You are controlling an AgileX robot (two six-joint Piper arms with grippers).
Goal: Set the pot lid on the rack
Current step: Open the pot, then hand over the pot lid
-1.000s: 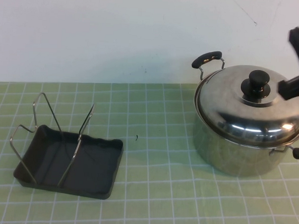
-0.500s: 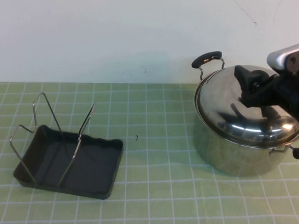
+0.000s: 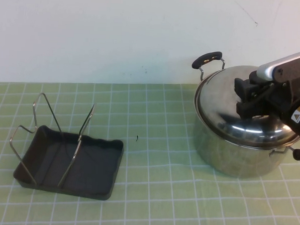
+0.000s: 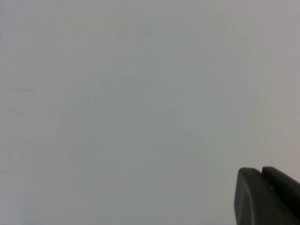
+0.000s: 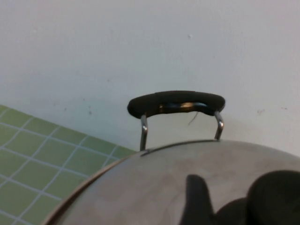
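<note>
The right gripper sits over the centre of the pot lid, hiding the knob; whether it pinches it, I cannot tell. The lid lies on the pot beneath. The rack stands well apart on the desk. Judged step: grasping. Next: secure the knob, then lift straight up. The left gripper faces blank wall; state unclear.

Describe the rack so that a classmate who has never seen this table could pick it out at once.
On the green checked mat, look to the robot's left, far from the steel pot where the right claw hangs over the pot lid. The rack is a shallow dark grey tray. Unlike the round shiny pot, it is rectangular with thin silver wire loops standing up. The left claw is away from it.
</note>
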